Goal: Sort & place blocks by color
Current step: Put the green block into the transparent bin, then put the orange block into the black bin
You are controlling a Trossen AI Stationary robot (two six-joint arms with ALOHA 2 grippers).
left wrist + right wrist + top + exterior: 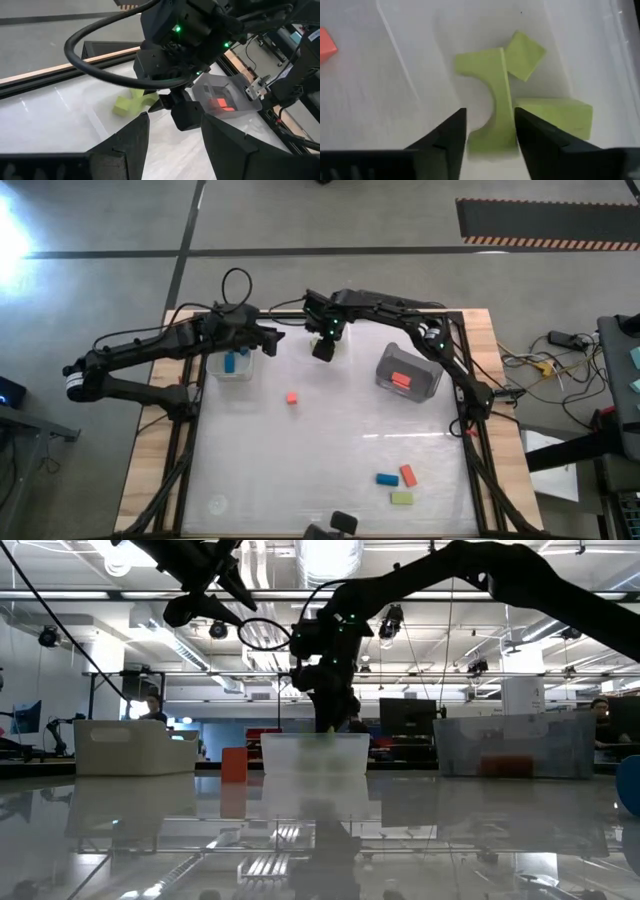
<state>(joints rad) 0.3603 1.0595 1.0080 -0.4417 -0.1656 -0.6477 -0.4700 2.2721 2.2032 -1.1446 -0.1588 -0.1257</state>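
Observation:
My right gripper [323,348] hangs open at the far middle of the table, over a clear bin [315,755]. In the right wrist view its fingers [490,112] stand on either side of one end of a green arch [492,95]. The arch lies flat on the bin floor beside a green brick [555,117] and a small green block [525,49]. My left gripper [270,340] is open and raised, just left of the right one, next to the clear bin with blue blocks [232,365]. On the table lie a loose red block [292,397] and blue [387,479], red [408,475] and green [401,498] blocks.
A grey bin [408,375] holding a red block [401,380] stands right of the right gripper. The two arms are close together at the far edge. A black frame rail [190,430] runs along the table's sides. The white table middle [330,435] is bare.

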